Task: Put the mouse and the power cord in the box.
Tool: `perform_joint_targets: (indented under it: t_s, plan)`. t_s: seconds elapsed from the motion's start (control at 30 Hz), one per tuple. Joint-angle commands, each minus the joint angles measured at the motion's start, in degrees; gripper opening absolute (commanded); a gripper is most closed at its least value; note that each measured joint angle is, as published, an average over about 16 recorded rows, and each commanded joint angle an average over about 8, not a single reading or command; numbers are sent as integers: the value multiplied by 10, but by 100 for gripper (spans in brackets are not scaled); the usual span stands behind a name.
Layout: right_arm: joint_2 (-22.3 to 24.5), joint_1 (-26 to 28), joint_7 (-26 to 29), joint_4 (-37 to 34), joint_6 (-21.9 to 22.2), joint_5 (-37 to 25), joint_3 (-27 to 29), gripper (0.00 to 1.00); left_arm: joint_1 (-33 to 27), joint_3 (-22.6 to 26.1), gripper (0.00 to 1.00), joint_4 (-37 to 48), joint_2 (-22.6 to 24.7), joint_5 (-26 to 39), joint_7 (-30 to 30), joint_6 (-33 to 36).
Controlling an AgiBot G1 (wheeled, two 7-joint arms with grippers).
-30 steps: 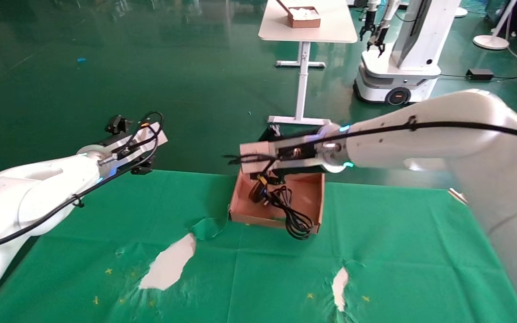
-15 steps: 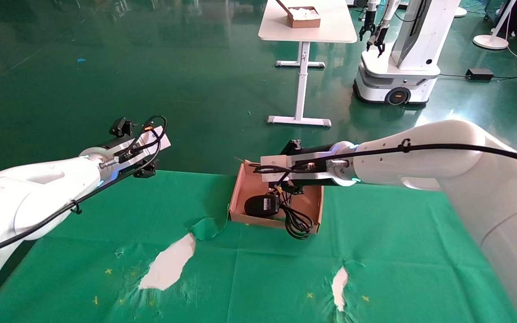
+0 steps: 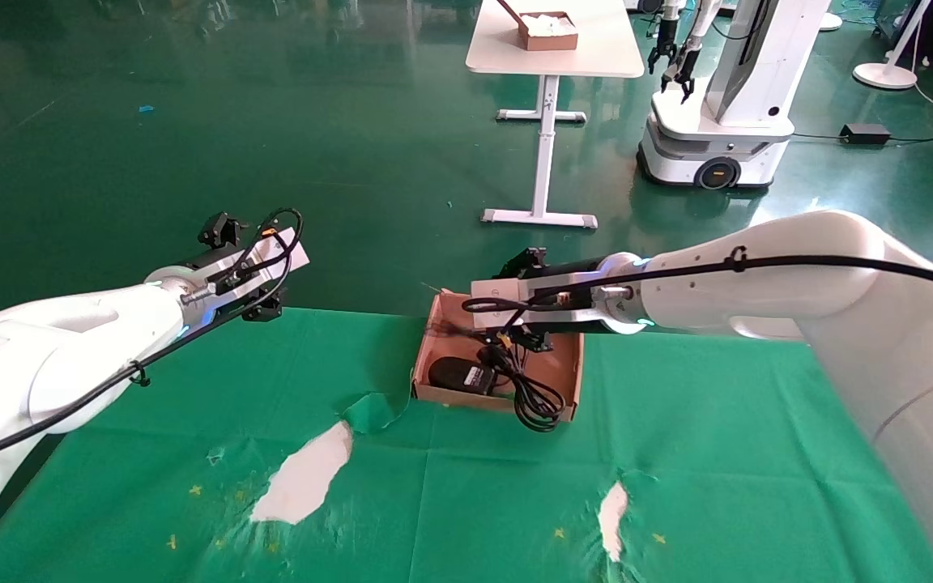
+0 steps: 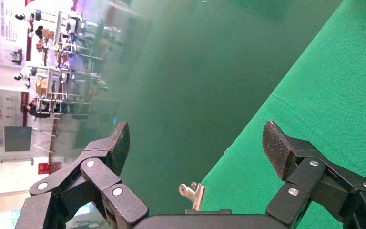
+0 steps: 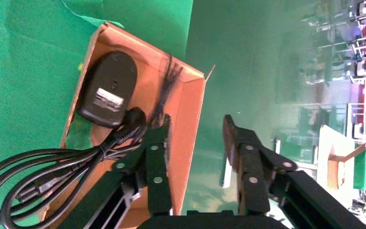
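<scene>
A shallow rectangular reddish-brown cardboard box [image 3: 568, 368] sits on a table covered with a torn green cloth [image 3: 717, 453], close to the table's far edge. Inside the box, against its near wall, lies a small black oval computer mouse [image 3: 460, 375], underside up so its pale label shows. In the right wrist view the mouse [image 5: 108, 88] fills one end of the box [image 5: 190, 105], and its thin black cable lies bunched against the box's far wall.

Just beside the mouse in the box is the chunky black plug of a thick black coiled power cord [image 3: 533, 398]. The plug rests inside the box, while the looped part of the cord hangs over the box's near wall onto the green cloth. The right wrist view shows the cord [image 5: 52, 169] the same way, its loops trailing outside the box.

The right gripper [image 3: 515, 338] hangs above the box, over its far side, with its black fingers [image 5: 158, 150] parted and nothing between them.

The left gripper [image 3: 241, 271] is parked well to the left of the box, raised over the table's far edge. Its fingers [image 4: 116, 145] are spread wide and empty.
</scene>
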Motion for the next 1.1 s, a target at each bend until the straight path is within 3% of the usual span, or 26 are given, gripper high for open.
perform_joint_targets:
  t_s: [0.03, 1.1]
  plan:
    - [1, -1, 0, 2, -2, 0, 1, 100, 0, 0, 100, 1, 0, -1, 0, -1]
    - [229, -195, 164, 251, -199, 315, 148, 100, 6, -8, 100, -8, -6, -14, 4, 11]
